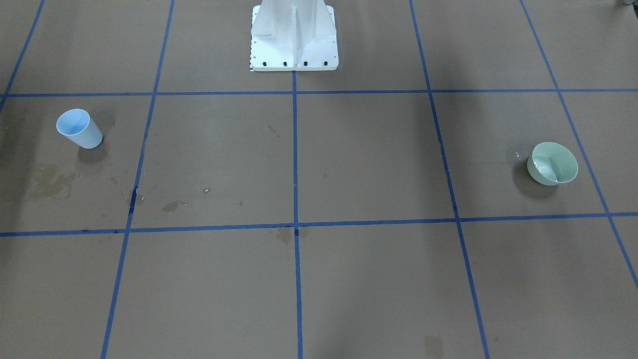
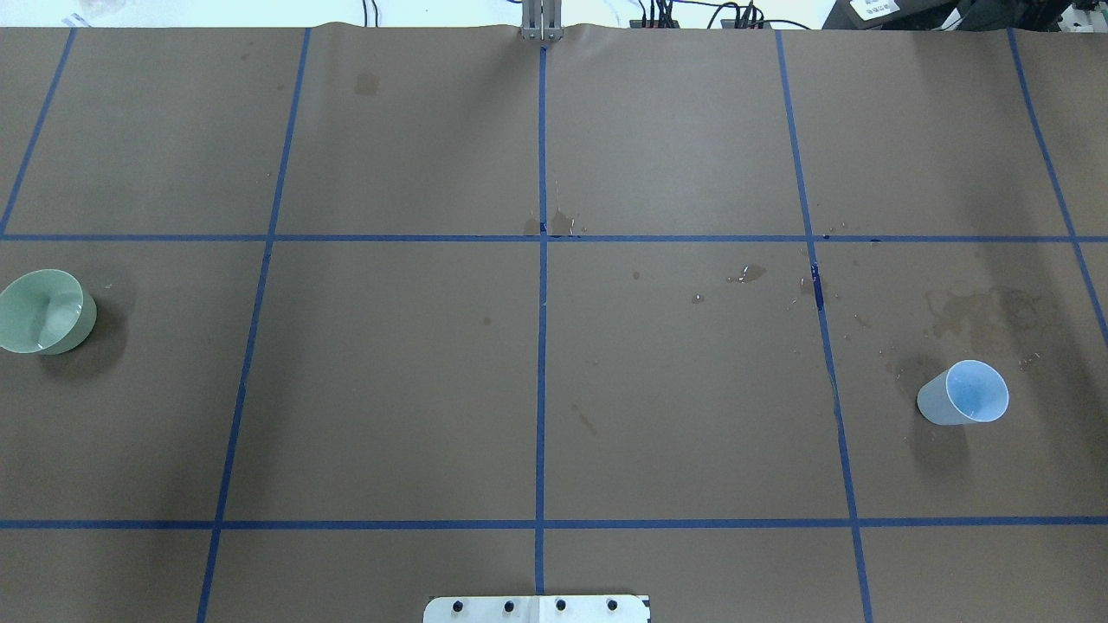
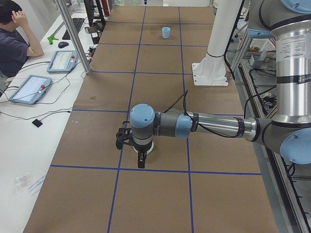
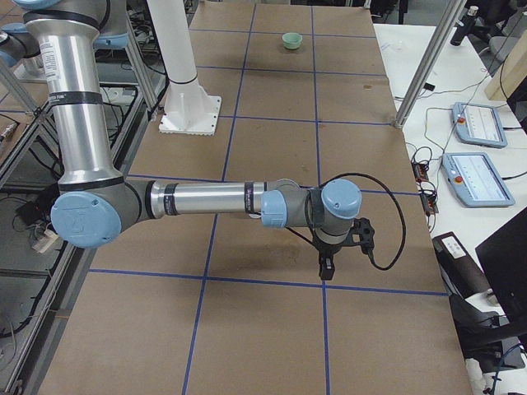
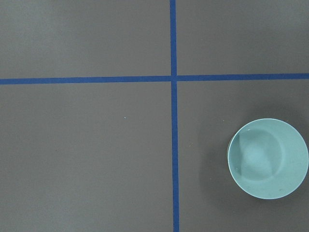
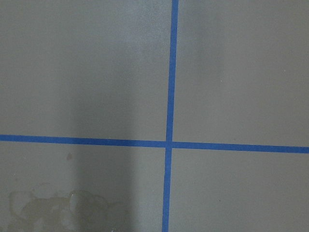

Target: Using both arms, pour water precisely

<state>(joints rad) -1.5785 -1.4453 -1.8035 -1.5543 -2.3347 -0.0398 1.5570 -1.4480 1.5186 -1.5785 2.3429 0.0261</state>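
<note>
A pale green bowl (image 1: 552,163) stands on the brown paper at the robot's far left; it also shows in the overhead view (image 2: 43,311) and the left wrist view (image 5: 268,158). A little clear water glints inside it. A light blue cup (image 1: 79,128) stands upright at the robot's far right (image 2: 963,394); I cannot tell if it holds water. The left arm's gripper (image 3: 140,162) hangs above the bowl (image 3: 147,149). The right arm's gripper (image 4: 325,270) hangs over the paper, and the cup is not under it. I cannot tell whether either gripper is open or shut.
The white pedestal (image 1: 294,35) stands at the table's middle on the robot's side. Wet stains and droplets (image 2: 978,307) mark the paper near the cup. A person (image 3: 12,39) sits at a side desk with tablets (image 3: 29,87). Blue tape lines form a grid.
</note>
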